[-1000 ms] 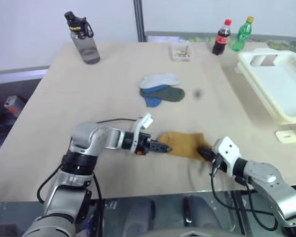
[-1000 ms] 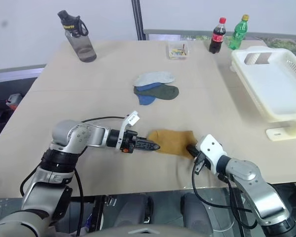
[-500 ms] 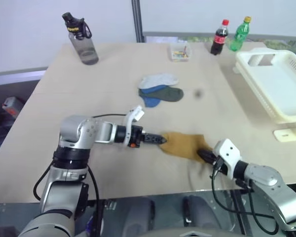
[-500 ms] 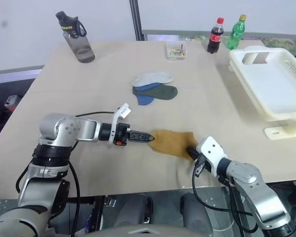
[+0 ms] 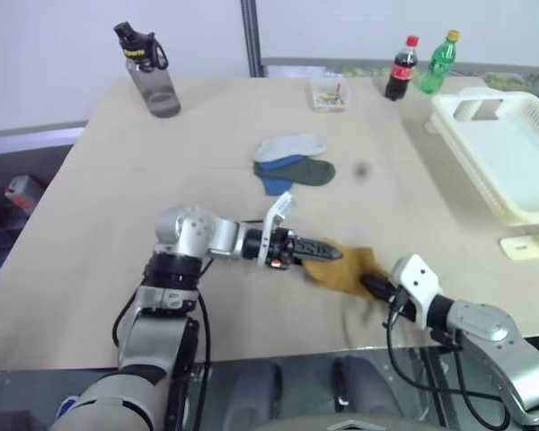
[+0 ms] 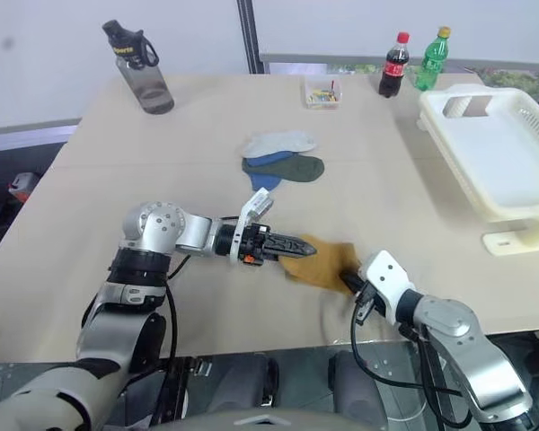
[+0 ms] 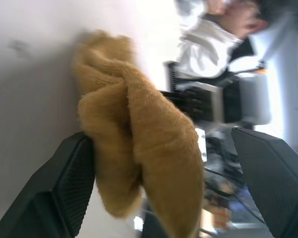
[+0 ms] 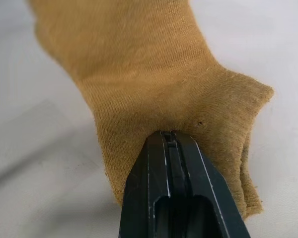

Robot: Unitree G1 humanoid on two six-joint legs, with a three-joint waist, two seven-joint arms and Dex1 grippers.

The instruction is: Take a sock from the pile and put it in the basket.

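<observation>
Fingers of your right gripper (image 8: 171, 141) pinch the mustard sock (image 5: 346, 269) at one end; your left gripper (image 5: 328, 254) stands spread wide, the sock's other end bunched between its fingers (image 7: 72, 186). Pile (image 5: 292, 162) and basket (image 5: 508, 148) lie well apart.

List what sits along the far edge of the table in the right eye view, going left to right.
Grey water bottle → small clear box → cola bottle → green soda bottle.
</observation>
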